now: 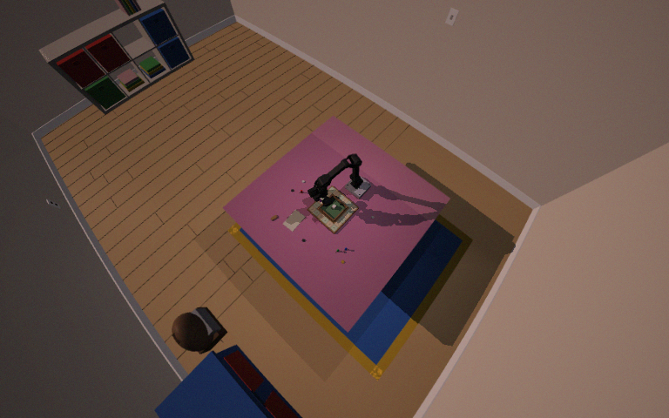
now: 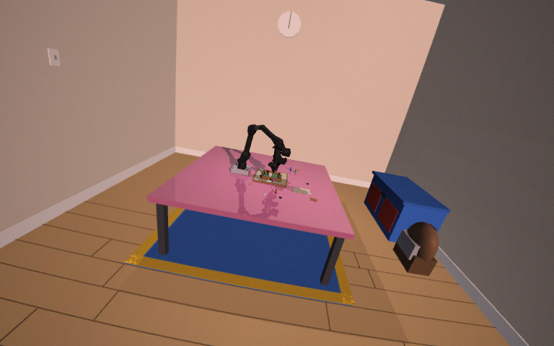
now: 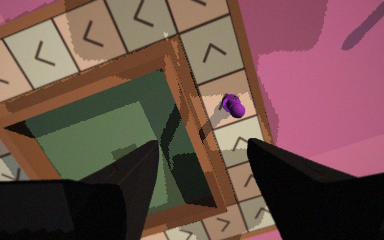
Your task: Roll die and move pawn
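Note:
The purple pawn (image 3: 233,105) (image 2: 272,179) stands on a pinkish square in the side row of the board (image 3: 252,65) (image 1: 334,232). Arrows on that row point up in the wrist view. My gripper (image 3: 203,146) (image 2: 274,169) is partly open and empty, low over the board; the pawn is ahead of the fingertips, not between them. The wooden dice tray (image 3: 187,115) has a green floor. The die (image 1: 334,206) (image 2: 270,174) shows as a small white shape in the tray in the top and exterior views. It is hidden in the wrist view, and its pips are too small to read.
A red pawn (image 1: 301,191) (image 2: 275,191), a pale card (image 1: 294,220) (image 2: 301,190) and a brown block (image 1: 274,217) (image 2: 313,199) lie outside the board. Green (image 1: 338,251) and blue (image 1: 346,249) pawns are farther off. Small dark discs (image 1: 303,240) (image 1: 292,190) lie on the table.

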